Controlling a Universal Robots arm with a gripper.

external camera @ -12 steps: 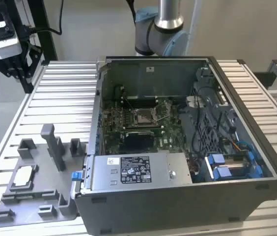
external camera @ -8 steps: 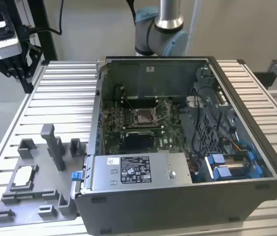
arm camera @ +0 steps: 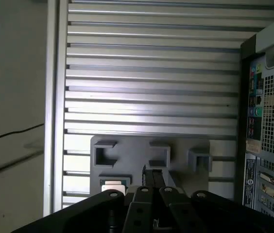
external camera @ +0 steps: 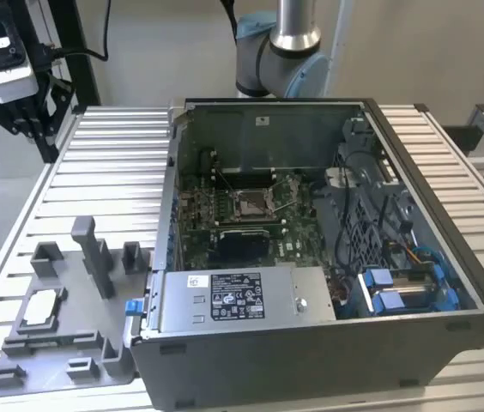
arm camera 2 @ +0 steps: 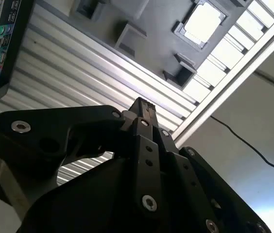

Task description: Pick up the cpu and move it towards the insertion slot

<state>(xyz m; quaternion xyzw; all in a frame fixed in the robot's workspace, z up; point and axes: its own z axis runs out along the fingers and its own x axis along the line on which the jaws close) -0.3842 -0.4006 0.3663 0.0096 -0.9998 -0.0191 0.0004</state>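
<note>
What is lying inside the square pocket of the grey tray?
The cpu lies flat there, pale top up, framed by the grey tray. The pocket floor beneath it is covered and cannot be seen.

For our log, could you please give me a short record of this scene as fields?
cpu: lies in a recess of the grey tray, not gripped
grey tray: on the slatted table, beside the open computer case
insertion slot: inside the computer case, on its board
gripper: raised over the slatted table, apart from the cpu, jaws shut and holding nothing
task state: cpu not yet picked up
</note>
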